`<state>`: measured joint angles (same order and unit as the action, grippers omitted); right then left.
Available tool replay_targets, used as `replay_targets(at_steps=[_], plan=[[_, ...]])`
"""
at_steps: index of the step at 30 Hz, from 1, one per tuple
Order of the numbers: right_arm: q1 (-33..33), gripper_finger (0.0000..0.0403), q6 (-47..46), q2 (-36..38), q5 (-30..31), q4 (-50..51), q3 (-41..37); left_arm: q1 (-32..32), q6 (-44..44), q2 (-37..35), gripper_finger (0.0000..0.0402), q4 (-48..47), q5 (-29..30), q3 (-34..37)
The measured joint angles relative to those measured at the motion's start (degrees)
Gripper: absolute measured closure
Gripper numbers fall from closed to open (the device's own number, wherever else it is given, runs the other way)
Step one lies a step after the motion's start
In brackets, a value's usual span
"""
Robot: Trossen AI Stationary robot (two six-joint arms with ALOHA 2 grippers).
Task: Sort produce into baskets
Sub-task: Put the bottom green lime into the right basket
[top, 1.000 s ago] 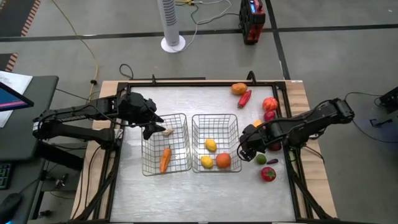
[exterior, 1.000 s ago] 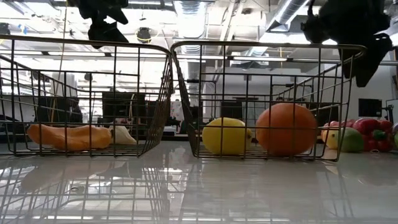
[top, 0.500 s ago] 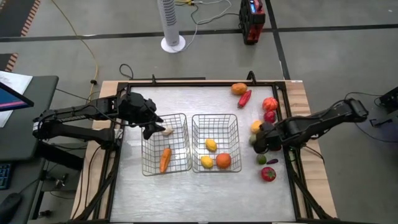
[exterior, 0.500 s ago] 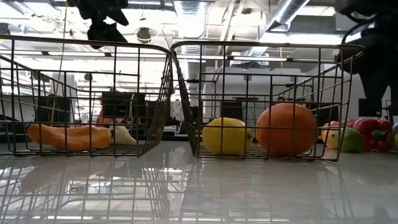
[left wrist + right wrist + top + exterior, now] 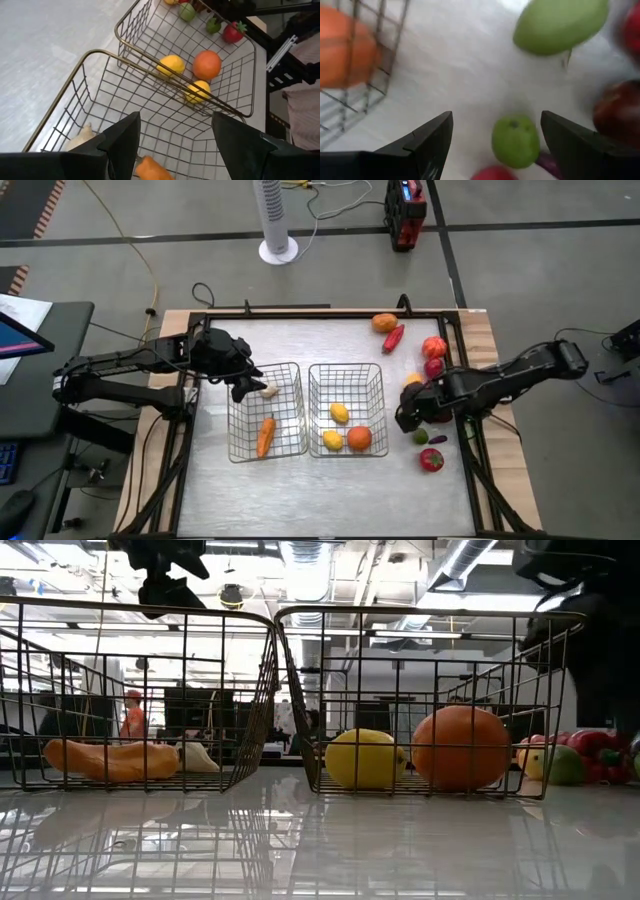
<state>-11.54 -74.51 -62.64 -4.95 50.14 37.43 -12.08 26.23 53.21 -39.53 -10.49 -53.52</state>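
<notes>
1. Since half a second ago the right gripper [image 5: 408, 417] has shifted slightly toward the right basket [image 5: 347, 370], at centre-right of the high view; its jaws are spread and hold nothing, above a small green fruit [image 5: 515, 141]
2. The left gripper [image 5: 243, 388] is unmoved over the left basket [image 5: 296, 410]'s upper-left edge, jaws spread and empty
3. Bare tabletop [image 5: 320, 490] lies open below both baskets; loose produce crowds the right edge
4. The carrot [image 5: 265, 435] lies in the left basket, long axis running top to bottom, slightly tilted
</notes>
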Motion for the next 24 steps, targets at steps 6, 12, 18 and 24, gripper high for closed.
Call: replay_targets(at_steps=[6, 12, 18, 24], plan=[[-6.6, 0.0074, -3.4, -4.6, -2.7, 1.5, 0.0, 0.0, -0.1, 0.0, 0.0168, 0.0, 0.3, 0.0], [-9.5, 0.0081, -3.5, -8.8, -4.3, -1.6, 0.0, 0.0, -1.1, 0.0, 0.0168, 0.0, 0.6, 0.0], [-10.2, 0.0120, -2.7, -11.9, -4.5, -2.6, 0.0, 0.0, -1.6, 0.0, 0.0168, 0.0, 0.6, 0.0], [-9.7, 0.0163, -1.5, -13.5, -4.9, -2.9, 0.0, 0.0, -2.0, 0.0, 0.0168, -0.1, 0.6, 0.0]])
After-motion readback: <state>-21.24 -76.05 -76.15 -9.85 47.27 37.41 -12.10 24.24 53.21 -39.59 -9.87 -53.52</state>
